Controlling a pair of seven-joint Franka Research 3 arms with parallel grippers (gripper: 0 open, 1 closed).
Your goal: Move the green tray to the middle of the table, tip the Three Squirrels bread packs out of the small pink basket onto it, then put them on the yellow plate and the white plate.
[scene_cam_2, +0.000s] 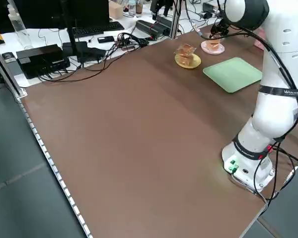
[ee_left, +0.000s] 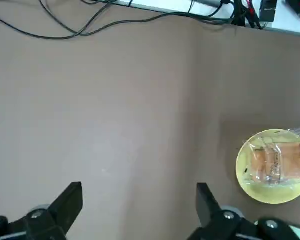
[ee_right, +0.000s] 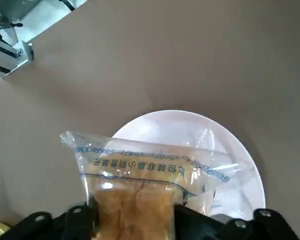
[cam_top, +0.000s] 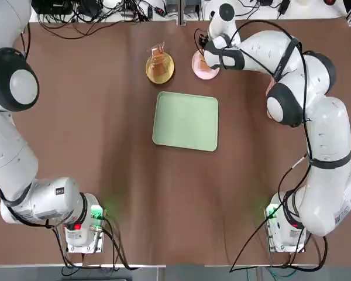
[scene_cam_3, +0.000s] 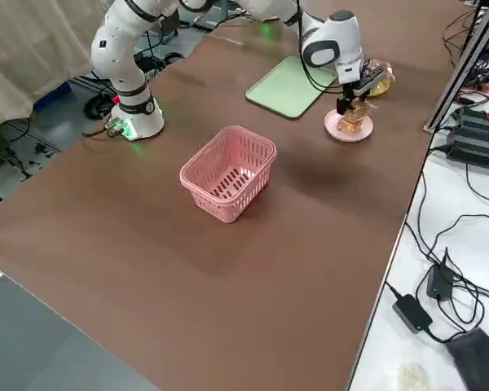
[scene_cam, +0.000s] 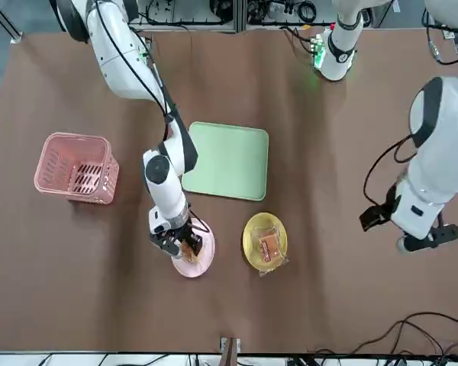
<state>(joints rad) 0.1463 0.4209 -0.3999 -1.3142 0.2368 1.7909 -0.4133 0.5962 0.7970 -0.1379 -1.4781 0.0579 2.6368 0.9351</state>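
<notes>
The green tray (cam_top: 185, 121) lies bare at the table's middle. Beyond it, the yellow plate (cam_top: 149, 72) carries Three Squirrels bread packs (cam_top: 158, 58), seen also in the left wrist view (ee_left: 277, 161). My right gripper (ee_right: 132, 212) hangs over the white plate (ee_right: 185, 127), shut on another bread pack (ee_right: 135, 170) that stands upright just above the plate. The small pink basket (scene_cam: 75, 168) stands upright and looks empty, off to my right on the table (cam_top: 105, 164). My left gripper (ee_left: 140, 200) is open and empty, raised over bare table to the left of the yellow plate.
Cables and electronics (cam_top: 93, 12) run along the far edge behind the plates. The arm bases (cam_top: 82, 225) stand at the near edge. Wide bare table lies between the tray and the bases.
</notes>
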